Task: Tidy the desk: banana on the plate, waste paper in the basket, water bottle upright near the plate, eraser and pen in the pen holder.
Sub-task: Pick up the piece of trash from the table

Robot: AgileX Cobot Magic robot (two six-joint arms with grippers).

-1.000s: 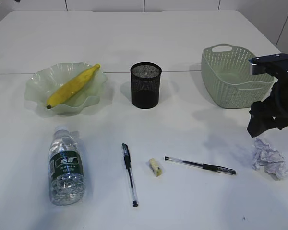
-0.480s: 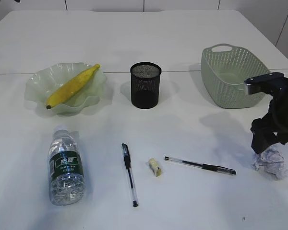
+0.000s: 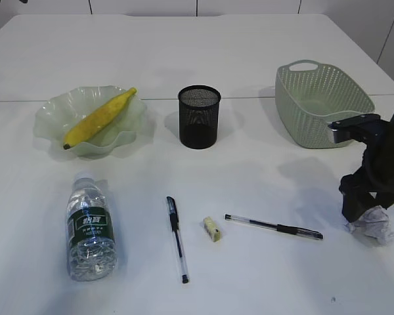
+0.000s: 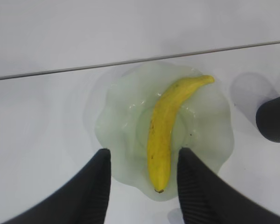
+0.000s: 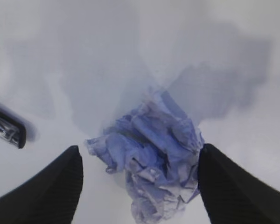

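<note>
Right wrist view: right pincer (image 5: 139, 186) spread wide, fingers either side of the crumpled paper (image 5: 151, 161), nothing gripped yet. Step in hand looks like waste paper → basket (image 3: 323, 105), which sits behind the pincer, up the desk. Next: drop a touch, close on the wad, lift, carry over the rim. Left pincer (image 4: 142, 186) half open, empty, above the banana (image 4: 168, 126) on its plate (image 4: 119, 135).

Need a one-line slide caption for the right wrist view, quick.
Right gripper open, its fingers straddling the crumpled waste paper on the desk.
</note>
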